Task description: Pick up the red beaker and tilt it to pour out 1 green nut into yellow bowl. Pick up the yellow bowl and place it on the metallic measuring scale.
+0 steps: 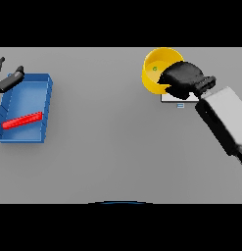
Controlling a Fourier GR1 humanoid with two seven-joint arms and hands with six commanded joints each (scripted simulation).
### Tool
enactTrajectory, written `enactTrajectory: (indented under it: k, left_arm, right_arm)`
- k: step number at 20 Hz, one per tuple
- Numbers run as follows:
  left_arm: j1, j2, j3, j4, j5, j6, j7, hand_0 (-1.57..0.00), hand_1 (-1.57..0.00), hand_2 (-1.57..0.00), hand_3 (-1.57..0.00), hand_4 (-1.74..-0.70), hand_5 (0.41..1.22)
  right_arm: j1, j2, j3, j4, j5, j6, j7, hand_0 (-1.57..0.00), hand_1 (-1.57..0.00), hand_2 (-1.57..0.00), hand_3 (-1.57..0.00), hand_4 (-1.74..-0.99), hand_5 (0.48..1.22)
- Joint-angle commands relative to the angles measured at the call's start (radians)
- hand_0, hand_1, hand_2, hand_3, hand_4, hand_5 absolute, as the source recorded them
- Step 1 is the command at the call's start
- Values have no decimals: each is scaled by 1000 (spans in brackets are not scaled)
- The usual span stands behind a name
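Fingers of our right hand [183, 78] curl round the near rim of the yellow bowl [157, 61], which sits tilted over the scale [180, 99], a green nut [155, 68] inside. Our left hand [7, 78] hangs relaxed beside the blue tray [29, 86] holding a red bar [22, 120].

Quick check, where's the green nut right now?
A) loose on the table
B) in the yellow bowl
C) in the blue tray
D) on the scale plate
B: the green nut sits inside the yellow bowl, which the right hand grips at its rim.
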State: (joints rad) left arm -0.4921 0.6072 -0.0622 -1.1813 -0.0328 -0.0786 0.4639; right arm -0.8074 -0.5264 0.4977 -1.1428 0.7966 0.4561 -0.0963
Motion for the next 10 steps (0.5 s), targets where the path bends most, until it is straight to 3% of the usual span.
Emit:
enactTrajectory:
  k: [1, 5, 10]
  left_arm:
    - [-2, 2, 0, 2, -4, 4, -1, 1, 1, 1, 1, -849, 746]
    - [11, 1, -3, -29, 6, 1, 36, 1, 1, 1, 1, -853, 761]
    - [7, -8, -14, -33, -5, 10, 62, 1, 1, 1, 1, -863, 784]
  right_arm:
    - [-15, -5, -10, 42, 1, -17, -16, -1565, -1571, -1548, -1154, -1741, 1221]
    - [-38, 5, -33, 172, 11, -87, -12, -1569, -1571, -1551, -1154, -1741, 1221]
    - [-72, 16, -53, 352, 20, -162, -58, -1570, -1571, -1475, -1206, -1741, 1221]
